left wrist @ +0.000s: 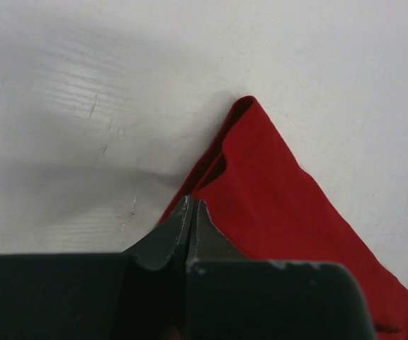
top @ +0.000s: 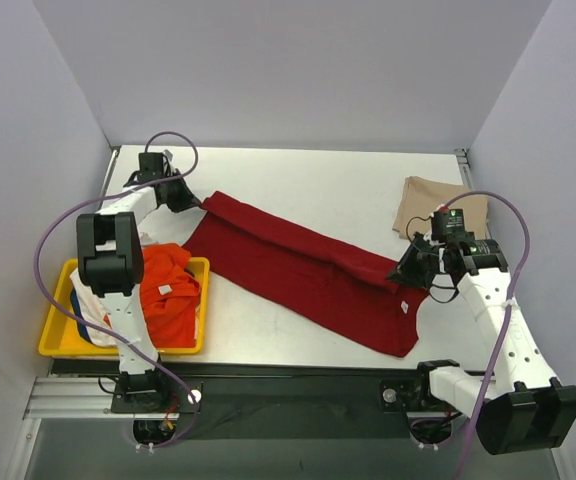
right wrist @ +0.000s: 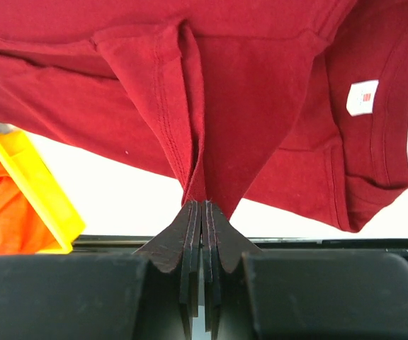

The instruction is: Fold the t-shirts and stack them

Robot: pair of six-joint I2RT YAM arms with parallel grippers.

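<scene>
The large dark red t-shirt [top: 298,270] lies stretched diagonally across the table, from far left to near right. My left gripper [top: 190,200] is shut on its far left edge, just below the corner; the left wrist view shows the shut tips [left wrist: 192,207] on the red cloth [left wrist: 275,191]. My right gripper [top: 405,272] is shut on the shirt's right edge. In the right wrist view the tips [right wrist: 202,205] pinch a gathered fold of the shirt [right wrist: 246,92], lifted off the table. A tan t-shirt [top: 446,205] lies folded at the far right.
A yellow tray [top: 53,300] at the near left holds an orange t-shirt [top: 168,290], a white one [top: 86,298] and a bit of blue cloth [top: 83,328]. The tray [right wrist: 34,191] and orange cloth [right wrist: 6,212] also show in the right wrist view. Walls enclose the table.
</scene>
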